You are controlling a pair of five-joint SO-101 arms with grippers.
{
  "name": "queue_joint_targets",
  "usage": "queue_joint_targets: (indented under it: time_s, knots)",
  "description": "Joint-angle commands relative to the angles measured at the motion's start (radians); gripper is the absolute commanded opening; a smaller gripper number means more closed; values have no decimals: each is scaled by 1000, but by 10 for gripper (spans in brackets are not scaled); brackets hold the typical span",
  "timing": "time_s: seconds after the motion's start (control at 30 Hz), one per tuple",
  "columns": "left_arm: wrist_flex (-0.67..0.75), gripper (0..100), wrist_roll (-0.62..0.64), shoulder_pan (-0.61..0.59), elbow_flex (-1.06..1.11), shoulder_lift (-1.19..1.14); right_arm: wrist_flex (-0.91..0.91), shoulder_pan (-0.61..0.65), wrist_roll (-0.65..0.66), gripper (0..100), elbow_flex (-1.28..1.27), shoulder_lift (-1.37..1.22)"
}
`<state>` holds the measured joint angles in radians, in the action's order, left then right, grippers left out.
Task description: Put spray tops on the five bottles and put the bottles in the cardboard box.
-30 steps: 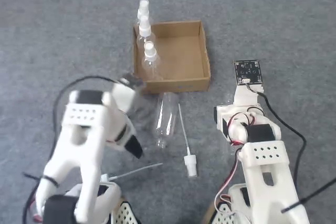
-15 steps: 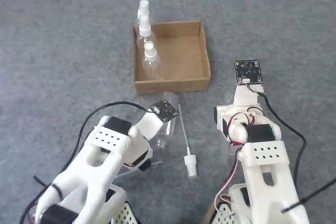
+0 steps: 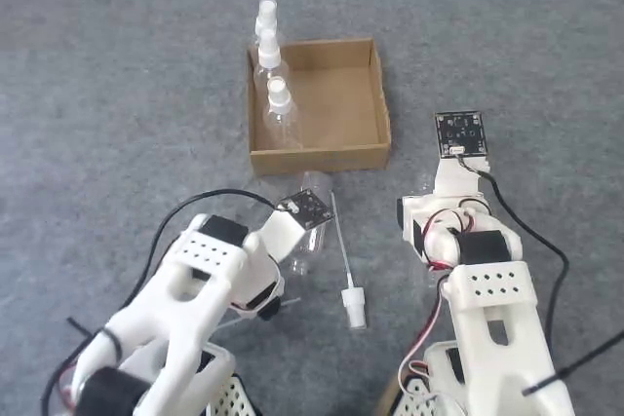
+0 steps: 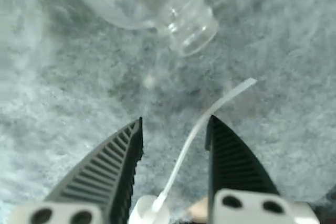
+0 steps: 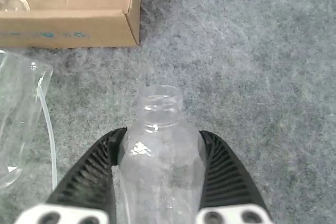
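My left gripper (image 4: 173,124) is open low over the carpet, and the thin tube of a white spray top (image 4: 149,211) runs between its fingers. Just beyond lies a clear, uncapped bottle (image 4: 191,24) on its side (image 3: 307,250). My right gripper (image 5: 161,134) is shut on another uncapped clear bottle (image 5: 160,150), with its neck pointing towards the cardboard box (image 5: 68,17). A second spray top (image 3: 353,304) lies on the carpet between the arms. Three capped bottles (image 3: 281,109) stand along the left side of the cardboard box (image 3: 336,99). The farthest stands at its back wall.
Grey carpet covers the table. The right half of the box holds nothing. The left arm (image 3: 195,289) hangs over the near-left carpet, and its cable loops beside it. Open carpet lies to the far left and far right.
The left arm swung from the box's front-left corner back towards the near edge and came down over the spray top. Over the last half second it barely shifted. The right arm kept still.
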<state>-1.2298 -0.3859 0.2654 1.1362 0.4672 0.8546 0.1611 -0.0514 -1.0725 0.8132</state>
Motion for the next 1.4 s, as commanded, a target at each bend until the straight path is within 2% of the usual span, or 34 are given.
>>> queue_joint_targets:
  time_s: [0.0, 0.17, 0.3, 0.4, 0.6, 0.87, 1.1, 1.37]
  knots:
    - [0, 110, -3, 6, -94, -109, -24, -15, 11, 9, 15, 35]
    - [-2, 15, -5, 6, -108, -137, -24, -15, 11, 9, 15, 35]
    - [-5, 13, -2, 6, -108, -137, -24, -15, 11, 9, 15, 35]
    - [0, 13, 46, 6, -114, -135, -24, -16, 11, 9, 15, 35]
    - [-49, 13, 101, -38, -226, -135, -25, -35, 11, 9, 15, 35]
    - [-132, 13, 109, -249, -441, -135, -25, -35, 11, 9, 15, 35]
    - [-132, 13, 212, -463, -561, -146, -25, -33, 11, 9, 15, 35]
    - [-124, 12, 356, -562, -593, -147, -25, -33, 11, 9, 15, 35]
